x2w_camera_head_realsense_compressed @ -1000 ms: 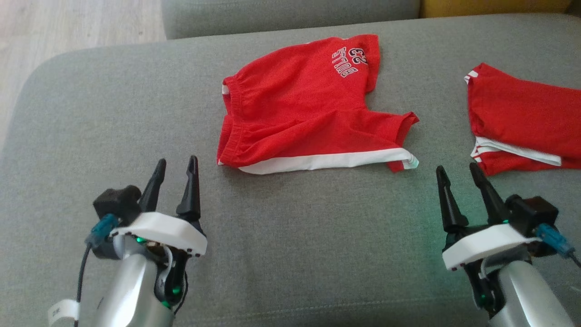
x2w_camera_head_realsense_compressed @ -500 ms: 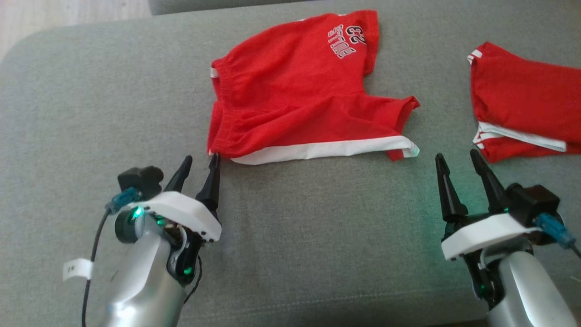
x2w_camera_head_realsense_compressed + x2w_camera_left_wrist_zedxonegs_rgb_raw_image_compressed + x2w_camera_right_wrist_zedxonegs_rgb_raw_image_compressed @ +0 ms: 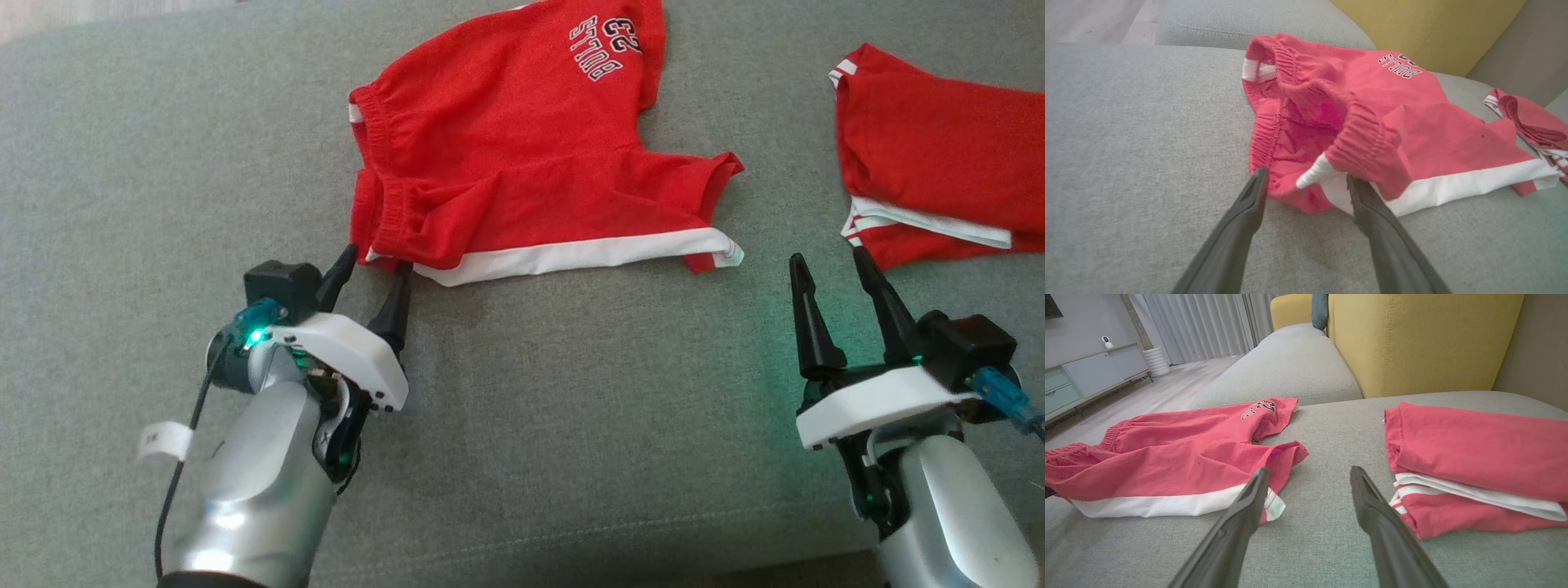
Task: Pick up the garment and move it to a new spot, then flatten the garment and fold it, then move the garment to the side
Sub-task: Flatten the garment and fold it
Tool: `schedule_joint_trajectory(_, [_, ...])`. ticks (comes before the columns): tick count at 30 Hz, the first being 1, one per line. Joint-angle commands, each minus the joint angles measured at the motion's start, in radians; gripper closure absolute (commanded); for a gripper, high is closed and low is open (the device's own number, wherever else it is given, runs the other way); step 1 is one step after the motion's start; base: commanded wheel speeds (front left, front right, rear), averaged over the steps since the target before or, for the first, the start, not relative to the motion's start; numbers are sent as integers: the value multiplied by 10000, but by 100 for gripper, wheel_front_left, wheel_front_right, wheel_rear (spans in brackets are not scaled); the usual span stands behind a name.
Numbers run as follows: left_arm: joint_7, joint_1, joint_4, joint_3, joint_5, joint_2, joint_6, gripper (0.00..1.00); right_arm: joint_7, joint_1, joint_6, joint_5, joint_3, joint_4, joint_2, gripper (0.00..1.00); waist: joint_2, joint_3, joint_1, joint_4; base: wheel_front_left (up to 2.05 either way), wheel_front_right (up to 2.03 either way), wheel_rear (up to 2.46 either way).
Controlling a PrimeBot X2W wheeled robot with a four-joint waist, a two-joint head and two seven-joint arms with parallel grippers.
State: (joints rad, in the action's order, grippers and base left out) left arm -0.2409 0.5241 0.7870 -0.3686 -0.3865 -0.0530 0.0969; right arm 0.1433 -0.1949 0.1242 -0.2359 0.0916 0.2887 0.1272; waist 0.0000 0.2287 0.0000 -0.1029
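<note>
Garment (image 3: 522, 139): red shorts with a "BULLS 23" print (image 3: 606, 47), lying spread on the grey sofa cushion (image 3: 571, 392), left of centre and toward the far side.
Cut off: the far edge of the shorts runs out at the top of the head view.
Hard to tell: whether the left fingertips touch the cloth or stop just short; in the left wrist view the right-hand tip looks tucked under the white band (image 3: 571, 255).
Left gripper (image 3: 377, 258): jaws spread moderately, holding nothing, one finger (image 3: 1241, 220) on each side of the near-left corner of the bunched waistband (image 3: 1359, 134).
Right gripper (image 3: 826, 256): jaws apart, holding nothing, near and to the right of the shorts' hem corner, clear of the fabric.
Second garment (image 3: 931, 180): a folded red piece with white stripes at the right, cut off by the head view's right edge, apart from the shorts.
Behind: a yellow backrest (image 3: 1425, 339) beyond the cushion.
</note>
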Motion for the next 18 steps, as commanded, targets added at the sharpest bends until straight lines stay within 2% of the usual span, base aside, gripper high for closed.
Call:
schedule_joint_trajectory(1, [-152, 452, -258, 191, 170, -277, -30, 0, 23, -311, 65, 106, 141, -317, -56, 0, 0, 17, 0, 6, 0, 0, 0])
schedule_joint_trajectory(6, [-196, 486, -324, 76, 475, -334, -105, 0, 6, -337, 65, 161, 48, -244, -101, 0, 0, 23, 0, 53, 0, 0, 0])
schedule_joint_trajectory(7, [-199, 489, -338, 72, 513, -342, -122, 4, -6, -344, 65, 171, 44, -225, -115, 0, 0, 20, 0, 62, 0, 0, 0])
schedule_joint_trajectory(8, [-201, 496, -374, 77, 542, -342, -129, 28, -30, -353, 65, 179, 53, -202, -124, 0, 0, 22, 0, 74, 0, 0, 0])
schedule_joint_trajectory(10, [-204, 502, -537, 115, 595, -340, -131, 97, -101, -371, 65, 217, 64, -138, -126, 0, 0, 32, 0, 104, 0, 0, 0])
schedule_joint_trajectory(11, [-204, 494, -661, 147, 633, -343, -140, 100, -149, -382, 65, 264, 69, -102, -112, 0, 0, 37, 0, 120, 0, 0, 0])
schedule_joint_trajectory(18, [-206, 303, -1265, 299, 930, -356, -222, 100, -363, -686, 65, 1220, 633, 206, 398, 0, 0, 96, 0, 280, 0, 0, 0])
